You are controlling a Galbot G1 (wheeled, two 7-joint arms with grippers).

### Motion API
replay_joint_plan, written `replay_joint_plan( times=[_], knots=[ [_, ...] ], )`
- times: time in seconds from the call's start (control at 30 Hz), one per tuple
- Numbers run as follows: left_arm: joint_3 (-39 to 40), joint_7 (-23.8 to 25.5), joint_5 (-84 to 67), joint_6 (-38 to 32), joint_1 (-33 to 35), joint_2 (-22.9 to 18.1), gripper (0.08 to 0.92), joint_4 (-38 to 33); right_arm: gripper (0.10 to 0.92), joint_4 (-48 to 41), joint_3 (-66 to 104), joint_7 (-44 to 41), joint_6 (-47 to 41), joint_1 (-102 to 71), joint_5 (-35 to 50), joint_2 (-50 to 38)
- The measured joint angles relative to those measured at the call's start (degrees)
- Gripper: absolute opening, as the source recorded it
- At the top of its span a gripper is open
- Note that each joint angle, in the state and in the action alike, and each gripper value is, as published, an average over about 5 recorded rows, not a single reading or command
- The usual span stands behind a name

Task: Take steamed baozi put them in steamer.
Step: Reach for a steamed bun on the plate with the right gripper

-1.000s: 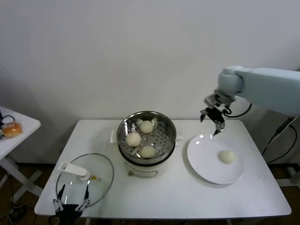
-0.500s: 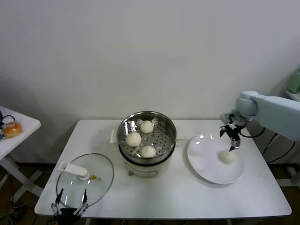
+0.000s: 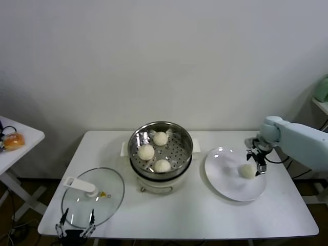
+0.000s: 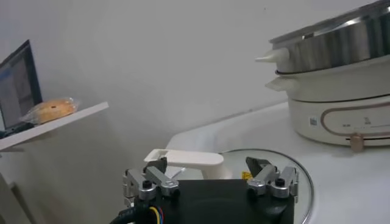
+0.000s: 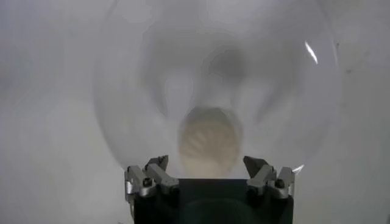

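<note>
Nearest you, the left gripper (image 3: 75, 230) hangs parked off the table's front edge, its fingers spread and empty, just in front of the glass lid (image 3: 93, 195), which lies flat on the white table (image 3: 195, 215) so that the pot stands uncovered for loading. Your right gripper (image 3: 255, 163) does the work: it sits low over the far right part of the white plate (image 3: 225, 189), fingers spread wide with the last steamed baozi (image 3: 248, 171) just below and between them, a stance that looks set for a grasp from above; from the head view you cannot quite tell whether the tips already touch the bun, and the right wrist view suggests a small gap. Farther back and to the left, the steamer (image 3: 160, 149) holds three buns on its perforated floor, with bare floor on its right half that looks free for the fourth. Nothing lies on the table between plate and pot, though the steamer's raised steel rim is the one thing your carry will likely need to clear. Well apart on a side table at far left sits an orange-brown bun (image 3: 13, 140), no part of this job.
</note>
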Motion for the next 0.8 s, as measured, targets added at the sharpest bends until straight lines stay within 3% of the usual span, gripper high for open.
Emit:
replay_joint_plan(
  times=[0.43, 0.8],
  knots=[
    [0.0, -0.2, 0.0, -0.2, 0.1, 0.0, 0.823, -0.1, 0.813, -3.9, 6.2, 0.6, 1.3, -5.1, -3.2, 1.6],
    [0.0, -0.3, 0.0, -0.3, 0.0, 0.0, 0.823, 0.0, 0.655, -4.6, 8.1, 0.7, 1.4, -6.0, -4.5, 2.2]
  ],
)
